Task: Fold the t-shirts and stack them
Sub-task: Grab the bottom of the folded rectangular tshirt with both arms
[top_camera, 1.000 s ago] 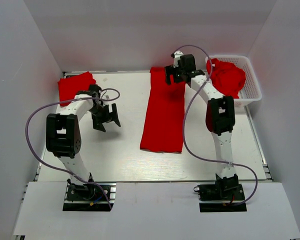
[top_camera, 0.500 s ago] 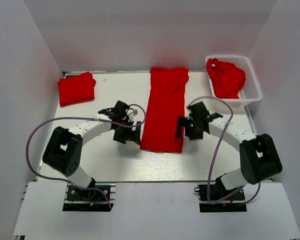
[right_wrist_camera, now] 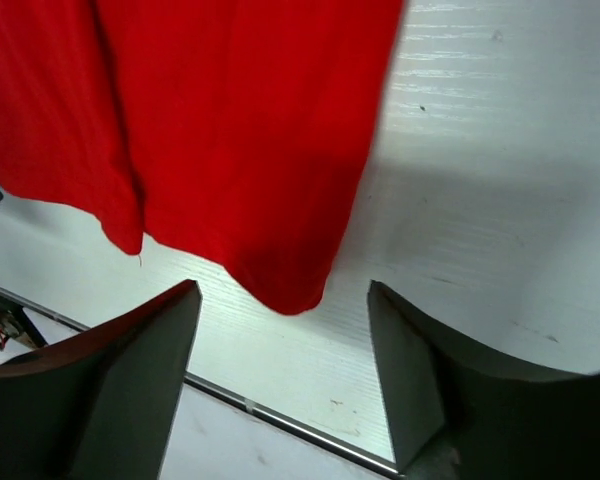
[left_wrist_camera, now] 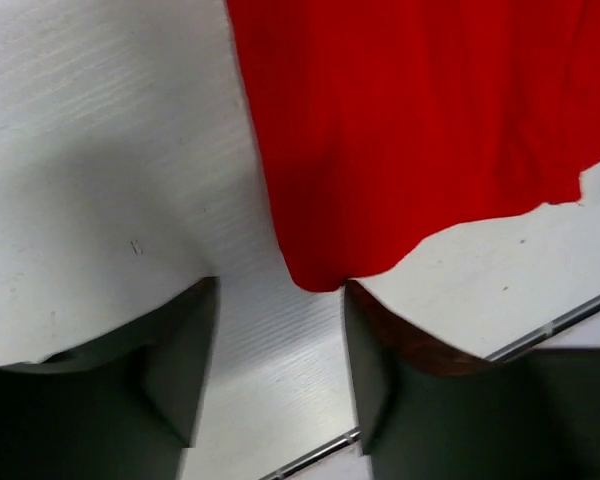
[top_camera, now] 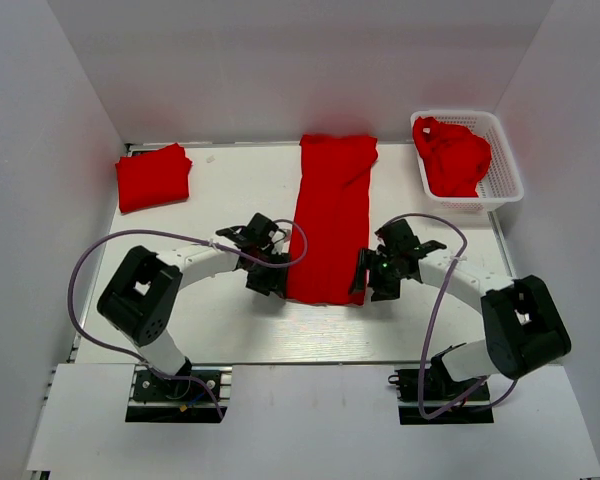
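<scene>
A long red t-shirt [top_camera: 330, 215], folded into a narrow strip, lies flat in the middle of the table. My left gripper [top_camera: 272, 281] is open at its near left corner; in the left wrist view that corner [left_wrist_camera: 320, 272] sits just ahead of the gap, close to the right finger [left_wrist_camera: 365, 360]. My right gripper [top_camera: 365, 280] is open at the near right corner, which shows in the right wrist view [right_wrist_camera: 285, 290] between the open jaws. A folded red t-shirt [top_camera: 153, 176] lies at the far left. More crumpled red shirts [top_camera: 452, 155] fill the basket.
The white lattice basket [top_camera: 507, 165] stands at the far right corner. White walls close the table on the left, back and right. The table's near edge [right_wrist_camera: 280, 420] runs just below both grippers.
Both grippers have come down from farther back to the strip's near corners. The right arm swung from the far end of the shirt; the left moved from near the folded shirt.
</scene>
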Controlling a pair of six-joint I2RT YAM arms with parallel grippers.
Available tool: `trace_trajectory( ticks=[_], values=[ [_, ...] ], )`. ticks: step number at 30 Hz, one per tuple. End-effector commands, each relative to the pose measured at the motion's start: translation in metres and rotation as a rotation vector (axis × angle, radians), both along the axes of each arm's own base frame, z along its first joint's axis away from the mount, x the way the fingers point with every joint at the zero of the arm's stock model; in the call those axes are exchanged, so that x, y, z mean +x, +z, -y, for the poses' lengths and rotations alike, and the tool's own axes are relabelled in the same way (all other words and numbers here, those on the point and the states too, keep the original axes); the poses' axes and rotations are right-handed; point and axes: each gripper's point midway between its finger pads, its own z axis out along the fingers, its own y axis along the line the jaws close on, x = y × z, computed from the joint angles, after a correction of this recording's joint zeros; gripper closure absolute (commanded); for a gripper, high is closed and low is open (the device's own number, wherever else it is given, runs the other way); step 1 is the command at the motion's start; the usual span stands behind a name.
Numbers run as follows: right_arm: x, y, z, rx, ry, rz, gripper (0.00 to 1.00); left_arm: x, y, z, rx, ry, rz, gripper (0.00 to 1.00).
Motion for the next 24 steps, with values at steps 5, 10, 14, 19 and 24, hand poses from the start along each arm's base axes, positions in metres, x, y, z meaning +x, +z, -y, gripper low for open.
trace_trajectory(
  ticks=[5,10,14,19,24],
  values=[
    [-0.006,-0.016,-0.008,0.038,0.001,-0.041,0.48,-0.009,-0.014,0.007,0.048,-0.041,-0.003,0.49],
    [-0.017,-0.022,-0.007,0.047,0.01,-0.07,0.76,-0.013,-0.02,0.009,0.057,-0.054,-0.032,0.82],
    [-0.02,-0.02,-0.005,0.055,0.018,-0.046,0.98,-0.011,-0.015,0.013,0.049,-0.06,-0.006,1.0],
    [-0.022,-0.013,-0.007,0.071,0.046,-0.031,1.0,-0.012,0.004,0.016,0.011,-0.06,0.038,1.0],
    [-0.029,0.004,-0.006,0.089,0.077,0.029,1.0,-0.021,0.032,0.02,-0.07,-0.048,0.077,1.0]
  ],
)
